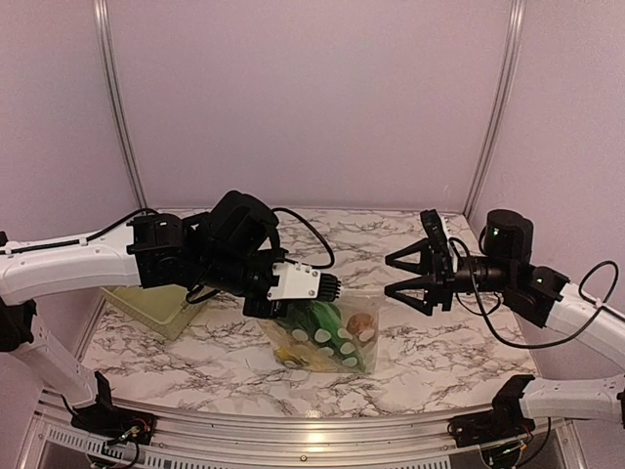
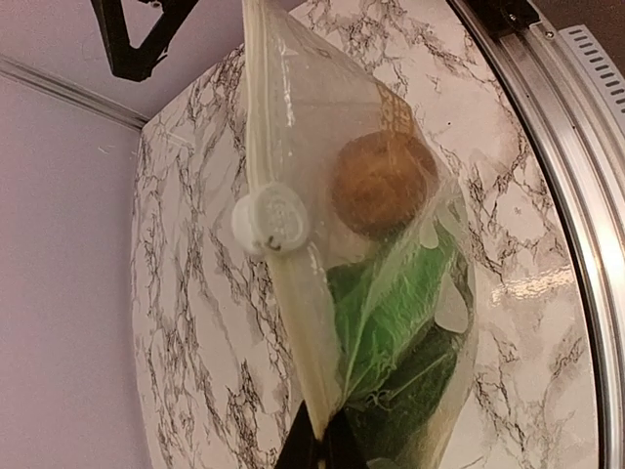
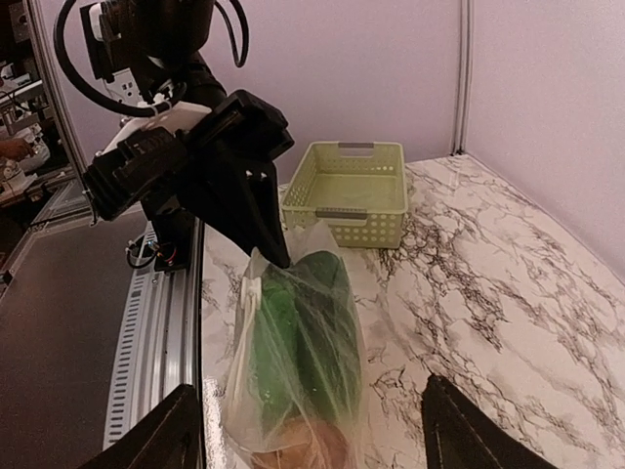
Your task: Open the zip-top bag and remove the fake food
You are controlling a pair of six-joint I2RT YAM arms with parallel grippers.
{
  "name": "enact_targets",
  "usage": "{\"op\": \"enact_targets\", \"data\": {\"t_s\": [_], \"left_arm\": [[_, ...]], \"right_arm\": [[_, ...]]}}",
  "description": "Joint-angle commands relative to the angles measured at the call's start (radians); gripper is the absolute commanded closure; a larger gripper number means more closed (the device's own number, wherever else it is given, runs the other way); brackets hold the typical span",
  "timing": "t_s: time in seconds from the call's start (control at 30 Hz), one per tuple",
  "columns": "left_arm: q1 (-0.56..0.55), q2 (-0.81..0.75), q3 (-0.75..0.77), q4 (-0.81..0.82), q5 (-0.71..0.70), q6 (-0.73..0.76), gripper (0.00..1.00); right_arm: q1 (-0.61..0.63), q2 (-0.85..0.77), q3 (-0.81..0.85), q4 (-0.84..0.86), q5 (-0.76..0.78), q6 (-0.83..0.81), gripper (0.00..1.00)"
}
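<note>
The zip-top bag [image 1: 327, 337] hangs upright over the near middle of the marble table [image 1: 439, 352], its lower edge down at the surface; I cannot tell whether it rests its weight there. My left pincer [image 1: 290, 299] is closed on the bag's top edge at its left corner, jaws pinched flat on the plastic. From my left wrist I see the zip strip running away from my fingers [image 2: 317, 445], with the white slider [image 2: 271, 219] sitting partway along it.

Through the clear plastic the fake food shows: a brown round lump [image 1: 361, 322] near the top right, green vegetables [image 1: 317, 318] down the middle, and a yellow piece [image 1: 291, 354] low at the left. White dots are printed across the bag's near face.

My right pincer [image 1: 393, 277] hovers just to the right of the bag's top right corner, level with the zip, jaws spread wide with nothing between them and not touching the plastic. From that wrist the bag stands between my two fingertips but farther off.

A pale green basket [image 1: 156, 308] sits on the table's left side, behind my left arm, well apart from the bag.
</note>
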Motion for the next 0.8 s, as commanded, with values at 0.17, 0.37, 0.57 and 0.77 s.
{"op": "enact_targets", "data": {"t_s": [0.17,0.37,0.57,0.77], "left_arm": [[-0.007,-0.017,-0.012,0.125,-0.02,-0.001,1.0],[-0.007,-0.01,-0.017,0.134,-0.051,-0.006,1.0],[-0.009,-0.006,-0.019,0.149,-0.054,-0.03,1.0],[-0.01,-0.05,-0.079,0.229,-0.043,-0.054,0.98]], "right_arm": [[0.143,0.025,0.023,-0.026,0.076,-0.024,0.34],[0.233,0.078,0.058,-0.069,0.149,-0.034,0.37],[0.269,0.075,0.033,-0.001,0.245,0.008,0.51],[0.269,0.06,0.016,0.011,0.305,0.007,0.91]]}}
